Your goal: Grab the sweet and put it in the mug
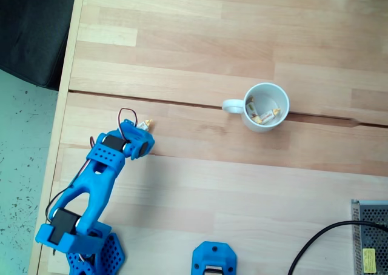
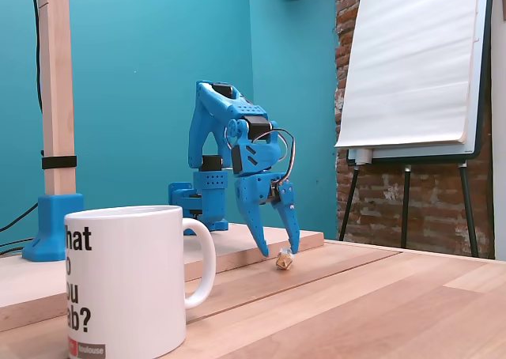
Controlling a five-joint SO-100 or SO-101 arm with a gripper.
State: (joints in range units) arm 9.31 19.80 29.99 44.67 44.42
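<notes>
The pincer stands partly open, tips down on the desk near its left edge, the sweet lying beside one fingertip — long axis unclear, probably crosswise — the mug well apart toward mid-desk.

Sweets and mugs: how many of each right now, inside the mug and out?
Sweets in the mug: 2, it seems
Sweet on the table, by the open gripper: 1
Mug: 1
Total: 4 things

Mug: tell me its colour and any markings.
The mug is white with black lettering and a small red mark on its side, clearest in the low fixed view.
</notes>
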